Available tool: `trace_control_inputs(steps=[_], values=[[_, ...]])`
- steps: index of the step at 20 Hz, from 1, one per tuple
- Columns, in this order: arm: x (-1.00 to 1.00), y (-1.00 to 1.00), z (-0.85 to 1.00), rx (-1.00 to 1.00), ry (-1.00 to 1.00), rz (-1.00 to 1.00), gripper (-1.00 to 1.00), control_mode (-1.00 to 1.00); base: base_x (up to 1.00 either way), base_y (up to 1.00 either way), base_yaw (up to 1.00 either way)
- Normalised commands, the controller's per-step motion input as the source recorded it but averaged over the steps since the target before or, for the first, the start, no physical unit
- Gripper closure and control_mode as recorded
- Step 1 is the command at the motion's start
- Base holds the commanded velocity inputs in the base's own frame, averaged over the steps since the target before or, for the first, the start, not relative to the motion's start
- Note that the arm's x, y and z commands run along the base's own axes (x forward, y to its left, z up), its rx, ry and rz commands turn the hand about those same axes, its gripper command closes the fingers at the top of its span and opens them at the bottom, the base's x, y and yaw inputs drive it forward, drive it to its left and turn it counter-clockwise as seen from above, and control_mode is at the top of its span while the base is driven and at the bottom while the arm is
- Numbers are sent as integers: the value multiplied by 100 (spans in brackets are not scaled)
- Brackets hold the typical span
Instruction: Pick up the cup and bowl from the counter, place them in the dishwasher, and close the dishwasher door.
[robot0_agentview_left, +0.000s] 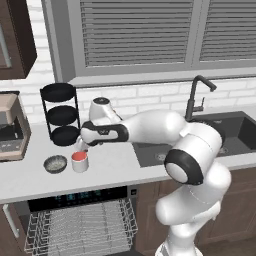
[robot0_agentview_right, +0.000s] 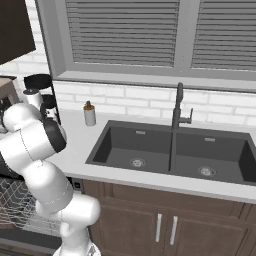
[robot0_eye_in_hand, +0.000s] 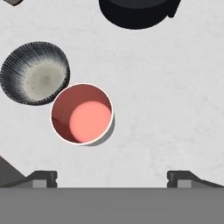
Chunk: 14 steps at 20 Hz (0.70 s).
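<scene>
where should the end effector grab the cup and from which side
Come straight down on the cup: it stands upright with its mouth open. Pinch its thin round rim or straddle the body, placing the fingers on the sides clear of the bowl, which sits close beside it. The open end effector hangs above, off-centre.

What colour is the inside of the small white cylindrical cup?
Red inside the small white cylindrical cup; clearest in the hand view.

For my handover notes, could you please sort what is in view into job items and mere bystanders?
Job items: cup, bowl, counter, dishwasher.
Bystanders: tiered rack, bottle, sink, faucet, coffee machine.
</scene>
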Motion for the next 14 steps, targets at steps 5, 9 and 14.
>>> trace_control_inputs(steps=[5, 9, 14], values=[[7, 16, -22, 0, 0, 0, -100, -100, 0, 0, 0], [8, 8, -23, 0, 0, 0, -100, -100, 0, 0, 0], [2, 0, -25, 1, 0, 0, -100, -100, 0, 0, 0]])
